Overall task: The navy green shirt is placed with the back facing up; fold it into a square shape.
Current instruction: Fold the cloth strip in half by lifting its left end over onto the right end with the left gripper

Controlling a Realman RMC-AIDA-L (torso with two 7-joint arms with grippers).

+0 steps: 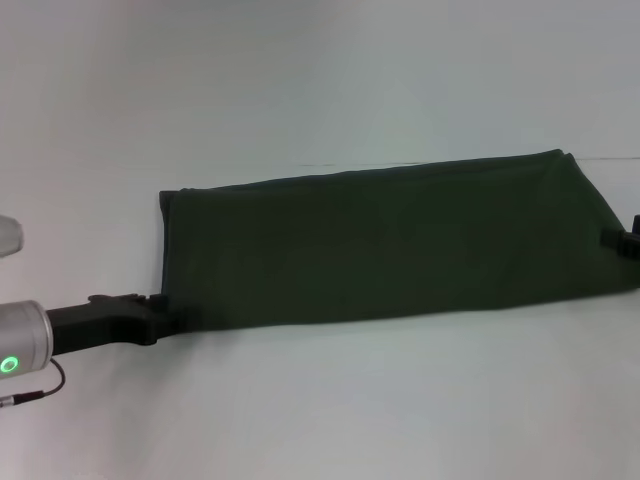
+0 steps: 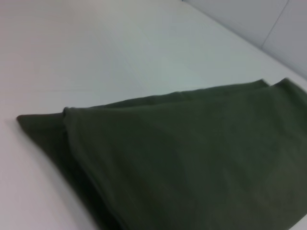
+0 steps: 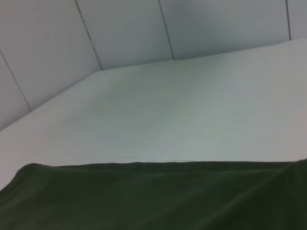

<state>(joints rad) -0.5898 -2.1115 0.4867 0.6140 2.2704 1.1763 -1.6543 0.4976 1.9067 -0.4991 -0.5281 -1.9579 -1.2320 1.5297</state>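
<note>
Only head view shows left claw (image 1: pixel 160 312) beside navy green shirt (image 1: pixel 390 245).

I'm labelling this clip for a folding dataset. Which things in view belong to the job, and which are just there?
Part of the job:
- navy green shirt, folded into a long strip
- left pincer at the strip's left end
- right pincer at its right end

Just there:
- white table
- panelled wall
</note>
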